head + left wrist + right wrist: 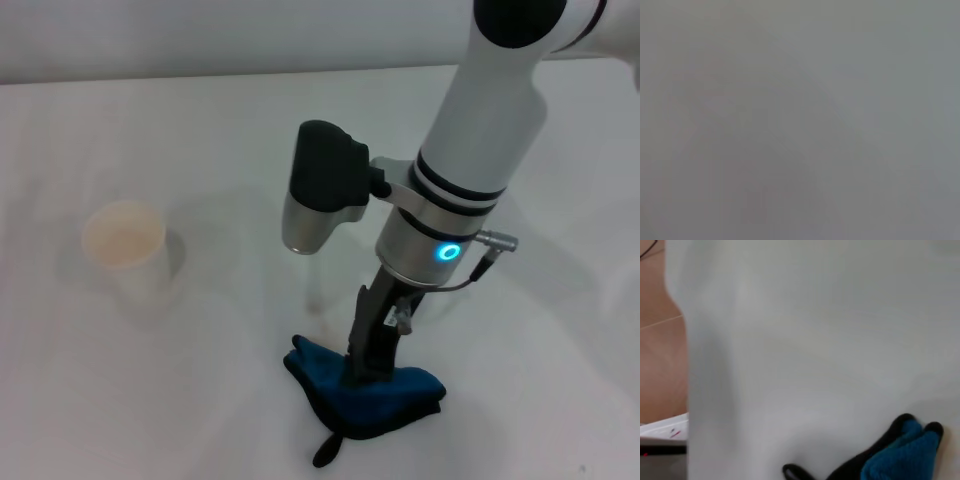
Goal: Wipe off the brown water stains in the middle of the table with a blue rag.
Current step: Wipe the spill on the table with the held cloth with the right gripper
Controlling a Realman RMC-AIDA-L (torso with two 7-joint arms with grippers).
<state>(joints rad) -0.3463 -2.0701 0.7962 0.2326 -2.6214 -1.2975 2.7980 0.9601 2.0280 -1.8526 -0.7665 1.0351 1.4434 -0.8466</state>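
The blue rag (pixel 385 392) lies bunched on the white table (pixel 180 400) near its front edge, with its black loop tab (pixel 327 452) trailing toward me. My right gripper (pixel 369 362) comes straight down from the upper right and is shut on the rag's middle, pressing it to the table. In the right wrist view the blue rag (pixel 905 457) and its black edging show in one corner, along with the tab (pixel 795 472). A faint brown water stain shows on the table just behind the rag. The left gripper is out of view, and its wrist view is a plain grey blur.
A white paper cup (pixel 127 245) with a tan inside stands at the left of the table. The right arm's wrist and black camera housing (pixel 325 185) hang over the table's middle. Brown floor (pixel 660 350) shows beyond the table edge in the right wrist view.
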